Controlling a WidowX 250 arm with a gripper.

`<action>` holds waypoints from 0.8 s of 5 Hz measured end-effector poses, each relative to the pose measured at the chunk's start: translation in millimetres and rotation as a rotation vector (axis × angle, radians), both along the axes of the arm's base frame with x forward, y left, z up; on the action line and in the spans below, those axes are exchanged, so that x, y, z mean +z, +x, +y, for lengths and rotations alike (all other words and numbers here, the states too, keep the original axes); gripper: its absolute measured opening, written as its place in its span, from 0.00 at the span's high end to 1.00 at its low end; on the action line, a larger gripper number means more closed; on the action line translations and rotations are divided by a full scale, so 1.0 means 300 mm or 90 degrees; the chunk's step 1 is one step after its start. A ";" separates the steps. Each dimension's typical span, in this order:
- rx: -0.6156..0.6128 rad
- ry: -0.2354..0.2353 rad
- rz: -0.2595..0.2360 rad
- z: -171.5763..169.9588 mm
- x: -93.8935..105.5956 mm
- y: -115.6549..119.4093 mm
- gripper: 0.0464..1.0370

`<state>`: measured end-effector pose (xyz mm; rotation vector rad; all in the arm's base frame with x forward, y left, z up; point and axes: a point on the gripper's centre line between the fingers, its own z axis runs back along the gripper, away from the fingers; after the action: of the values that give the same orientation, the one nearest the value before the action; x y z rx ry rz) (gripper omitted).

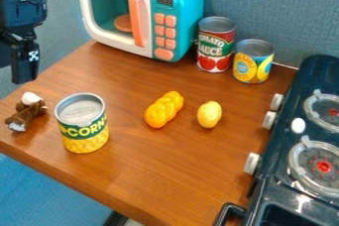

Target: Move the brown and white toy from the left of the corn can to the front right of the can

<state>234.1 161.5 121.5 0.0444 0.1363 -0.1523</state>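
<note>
The black gripper [24, 62] hangs at the upper left edge, above and behind a small brown toy with white ends [28, 112] near the table's left side. It holds nothing. Right of the brown toy, a yellow and green can [83, 123] stands upright. An orange-yellow braided toy [164, 109] lies mid-table, with a yellow oval toy [209, 114] on its right, the two apart. At the back, a red and green can [215, 44] stands beside a shorter yellow and blue can [253, 61].
A teal and white toy microwave [179, 17] stands at the back, against the wall, with a round orange piece inside. The dark toy stove [285, 160] with knobs and burners borders the right side of the wooden table [159, 170]. The table's front edge slants down to the right.
</note>
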 end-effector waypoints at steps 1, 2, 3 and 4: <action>0.004 -0.011 0.019 -0.005 -0.031 -0.006 0.03; 0.091 0.002 0.012 0.007 -0.062 0.007 0.03; 0.142 0.021 -0.023 0.057 -0.104 -0.011 0.03; 0.189 0.064 -0.068 0.122 -0.121 -0.003 0.03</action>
<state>233.2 198.1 85.1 0.1315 0.0422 0.1538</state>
